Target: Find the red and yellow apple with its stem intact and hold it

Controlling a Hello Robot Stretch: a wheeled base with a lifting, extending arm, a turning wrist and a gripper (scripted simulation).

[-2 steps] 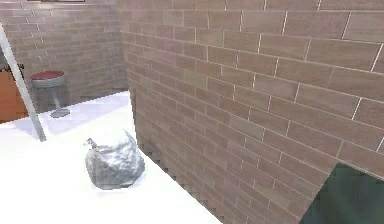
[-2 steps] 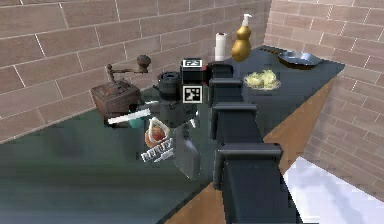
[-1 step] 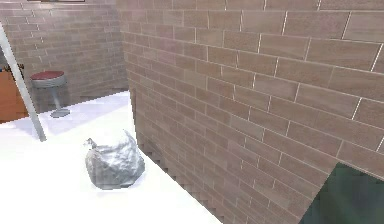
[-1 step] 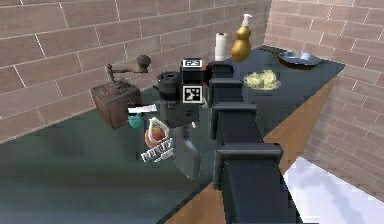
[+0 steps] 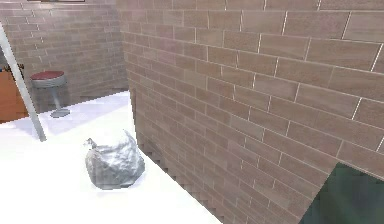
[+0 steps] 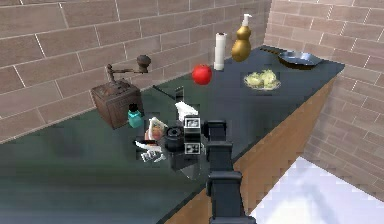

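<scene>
I'm spotting the apple (image 6: 202,74), probably, sitting on the bench (image 6: 60,175) well apart from my fingers (image 6: 158,150); I cannot tell whether they're holding anything. Reaching over, I'm risking sweeping the clutter (image 6: 154,128) beside the coffee grinder (image 6: 115,92).

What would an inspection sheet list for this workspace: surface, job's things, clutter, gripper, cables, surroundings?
Surface: dark green counter against a brick wall.
Job's things: red apple on the counter; stem too small to tell.
Clutter: coffee grinder, white roll, gourd-shaped bottle, pan, plate of greens.
Gripper: gripper near a small teal thing; cannot tell whether it holds anything.
Cables: nothing seen.
Surroundings: crumpled bag and red-seated stool on the white floor.
</scene>
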